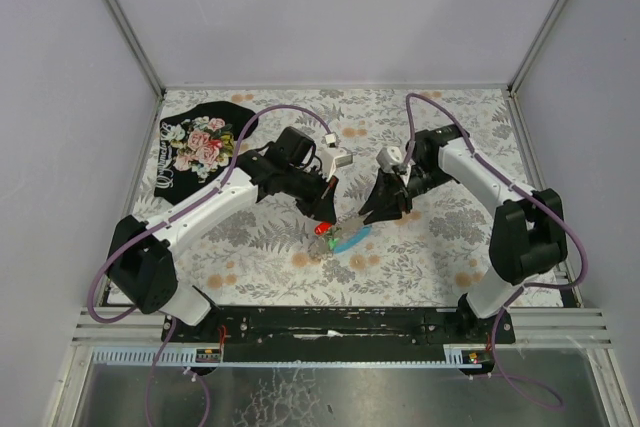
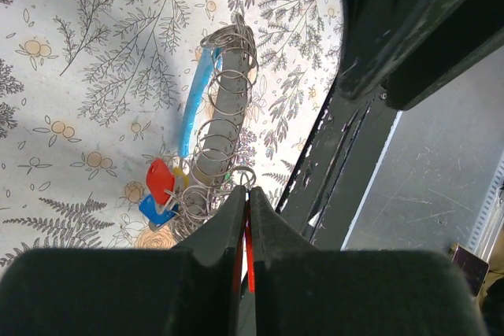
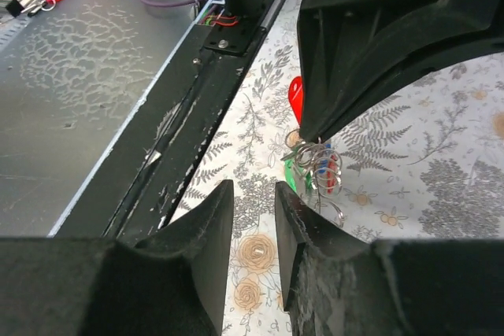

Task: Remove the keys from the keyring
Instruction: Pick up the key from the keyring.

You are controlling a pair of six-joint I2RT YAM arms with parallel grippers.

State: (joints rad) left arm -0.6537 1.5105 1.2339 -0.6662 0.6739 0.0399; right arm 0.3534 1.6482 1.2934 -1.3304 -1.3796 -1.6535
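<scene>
Left fingers (image 2: 220, 230) pressed together on red sliver, we judge red key (image 2: 248, 261); right fingers (image 3: 206, 230) apart, empty. Keyring (image 2: 228, 76) with keys (image 2: 161, 193) between both, mid worktop (image 2: 71, 60). Light, stiff, slippery metal, ring coils springy; we would pinch plastic heads, brace ring.

Table (image 1: 440, 247): covered edge to edge in a pale print of grey ferns and small orange flowers.
Far left corner: a black cloth (image 1: 200, 142) with pink flowers, lying rumpled on the table.
Near middle: the keyring (image 2: 219, 108), its curved grey and light-blue fob held up above the print, thin wire rings looped along it.
At one end of the fob: the keys (image 2: 160, 182), with red, blue and yellow heads bunched together among the rings.
</scene>
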